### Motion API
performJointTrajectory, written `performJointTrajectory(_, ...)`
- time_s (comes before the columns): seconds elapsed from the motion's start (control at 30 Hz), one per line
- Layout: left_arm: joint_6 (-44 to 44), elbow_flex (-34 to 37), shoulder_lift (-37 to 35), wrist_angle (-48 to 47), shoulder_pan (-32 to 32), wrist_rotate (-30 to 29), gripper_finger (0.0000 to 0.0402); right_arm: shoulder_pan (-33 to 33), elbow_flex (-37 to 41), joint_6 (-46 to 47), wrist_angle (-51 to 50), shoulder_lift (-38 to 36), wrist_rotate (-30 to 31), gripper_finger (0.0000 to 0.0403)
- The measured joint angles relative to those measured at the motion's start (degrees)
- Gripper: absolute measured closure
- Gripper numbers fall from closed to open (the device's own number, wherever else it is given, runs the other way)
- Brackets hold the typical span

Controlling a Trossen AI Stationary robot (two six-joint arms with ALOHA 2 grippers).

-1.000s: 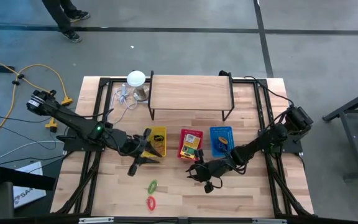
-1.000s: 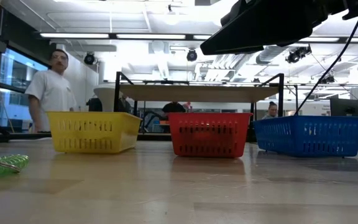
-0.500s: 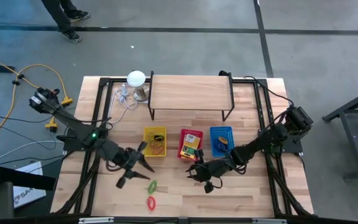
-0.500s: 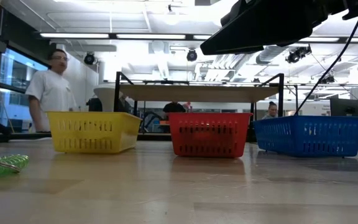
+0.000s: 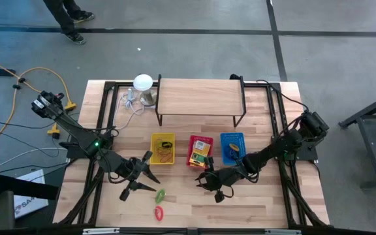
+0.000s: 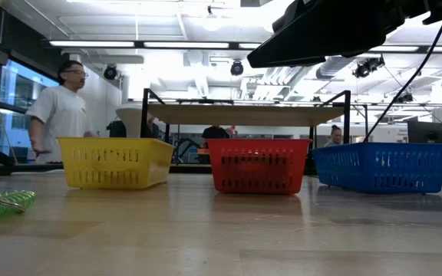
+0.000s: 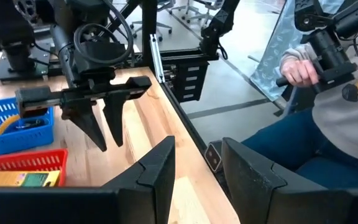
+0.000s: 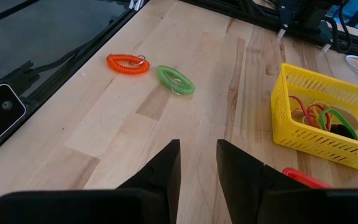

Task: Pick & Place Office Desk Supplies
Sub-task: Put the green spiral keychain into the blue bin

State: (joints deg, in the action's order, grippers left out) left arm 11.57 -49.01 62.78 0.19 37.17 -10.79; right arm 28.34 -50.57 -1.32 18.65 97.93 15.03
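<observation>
Grey floor (image 5: 194,46), ceiling strip lights (image 6: 106,44), wooden shelf (image 5: 199,98).

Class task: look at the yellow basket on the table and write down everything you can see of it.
The yellow plastic lattice-walled basket is a small open-topped rectangle with slotted sides and a solid rim. It stands upright on the pale wooden table, leftmost in a row with a red basket and a blue basket, in front of the wooden shelf. Inside lies a loose tangle of thin orange, yellow and green rubber bands. No hand touches it.

White round-topped lamp (image 5: 143,83) beside wooden shelf (image 5: 200,98)
</observation>
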Motion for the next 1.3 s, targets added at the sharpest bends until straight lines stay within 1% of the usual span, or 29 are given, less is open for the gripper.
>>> performJointTrajectory(0.1,2.4,0.0,0.0,-1.2,0.0,0.0,0.0273,0.0,0.0,0.0,0.0,0.0,0.0,0.0311)
performJointTrajectory(0.4,11.6,0.0,0.0,-9.5,0.0,0.0,0.0273,0.0,0.0,0.0,0.0,0.0,0.0,0.0311)
performJointTrajectory(0.63,22.6,0.0,0.0,-17.1,0.0,0.5,0.0273,0.0,0.0,0.0,0.0,0.0,0.0,0.0311)
performJointTrajectory(0.8,31.3,0.0,0.0,-25.0,0.0,0.6,0.0273,0.0,0.0,0.0,0.0,0.0,0.0,0.0311)
performJointTrajectory(1.0,33.4,0.0,0.0,-31.8,0.0,0.5,0.0273,0.0,0.0,0.0,0.0,0.0,0.0,0.0311)
performJointTrajectory(1.3,33.1,0.0,0.0,-32.3,0.0,0.5,0.0273,0.0,0.0,-0.5,0.0,0.0,-0.1,0.0311)
